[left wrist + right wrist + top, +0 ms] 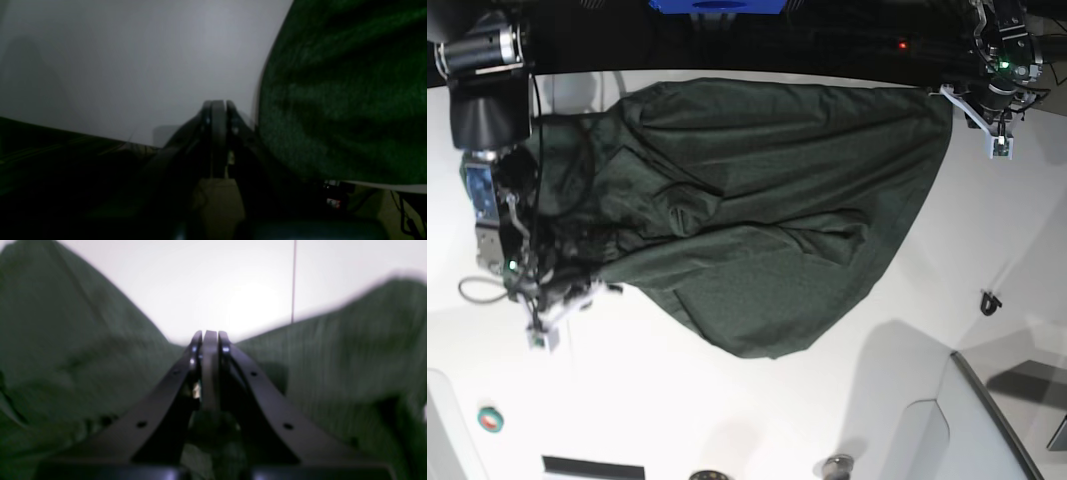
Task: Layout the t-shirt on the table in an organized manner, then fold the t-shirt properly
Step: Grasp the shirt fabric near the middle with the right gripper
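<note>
Shows a big dark green t-shirt [767, 220] lying on the white bench [727, 400], bunched and full of wrinkles, not flat. Reaches from the far edge of the bench down to a rounded tip near the middle in the base view. Shows the right end effector [210, 335] at the left side of that view, low over the crumpled edge of the cloth. Has its jaws pressed together, with green cloth on both sides and under the fingers; cannot tell if any cloth sits pinched between them. Shows a thin seam line [293, 280] on the bench past the tips. Shows the left end effector [218, 105] at the far right corner of the t-shirt, jaws pressed together too, with the cloth just beside it on the left. Cannot tell if it grips the cloth. Shows a small black thing [990, 302] on the bench, well apart from the t-shirt.
</note>
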Action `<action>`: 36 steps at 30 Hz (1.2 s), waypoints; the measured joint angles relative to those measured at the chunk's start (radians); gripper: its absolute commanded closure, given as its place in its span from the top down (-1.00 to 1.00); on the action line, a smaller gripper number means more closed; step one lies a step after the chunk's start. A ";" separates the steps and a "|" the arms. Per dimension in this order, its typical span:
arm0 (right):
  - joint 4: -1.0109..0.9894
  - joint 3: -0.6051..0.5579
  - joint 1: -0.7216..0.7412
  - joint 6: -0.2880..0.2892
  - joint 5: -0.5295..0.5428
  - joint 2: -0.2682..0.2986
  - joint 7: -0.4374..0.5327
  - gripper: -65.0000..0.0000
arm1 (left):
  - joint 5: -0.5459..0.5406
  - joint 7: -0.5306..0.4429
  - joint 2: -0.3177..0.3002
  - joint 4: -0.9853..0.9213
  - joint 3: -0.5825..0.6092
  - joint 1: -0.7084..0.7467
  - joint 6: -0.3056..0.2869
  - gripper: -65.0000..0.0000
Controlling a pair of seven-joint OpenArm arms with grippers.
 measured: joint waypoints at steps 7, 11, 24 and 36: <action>0.002 0.004 0.044 -0.001 -0.002 0.003 -0.063 -0.37 | -0.001 0.000 0.000 0.000 -0.008 0.002 0.000 -1.00; 0.243 0.006 -0.137 -0.005 0.002 -0.017 -0.132 0.20 | 0.002 0.002 -0.001 0.000 -0.009 0.001 0.001 -1.00; 0.143 0.066 -0.221 -0.005 -0.004 -0.077 -0.133 0.09 | 0.006 0.001 -0.002 0.022 -0.002 0.000 0.000 -1.00; -0.001 0.069 -0.128 -0.004 0.000 -0.072 -0.071 -0.45 | 0.005 0.000 -0.004 0.019 -0.003 0.000 0.000 -1.00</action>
